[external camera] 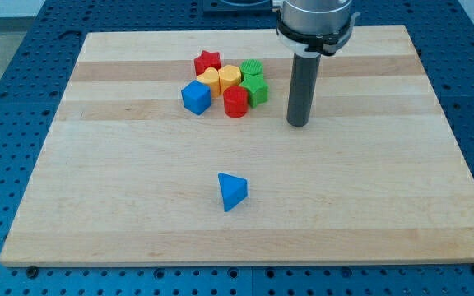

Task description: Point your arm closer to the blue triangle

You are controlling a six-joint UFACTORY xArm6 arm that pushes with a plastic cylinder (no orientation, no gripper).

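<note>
The blue triangle (231,191) lies alone on the wooden board (97,205), below the middle of the view. My tip (298,123) rests on the board up and to the right of it, well apart from it. The rod rises from the tip toward the view's top. A cluster of blocks lies left of the tip: a blue cube (195,97), a red cylinder (235,102), a red star (207,61), a yellow block (212,80), a yellow heart-like block (230,76), a green star-like block (256,90) and a green block (252,68).
The board sits on a blue perforated table (6,123). The block cluster lies close to the left of the rod, the green star-like block nearest it.
</note>
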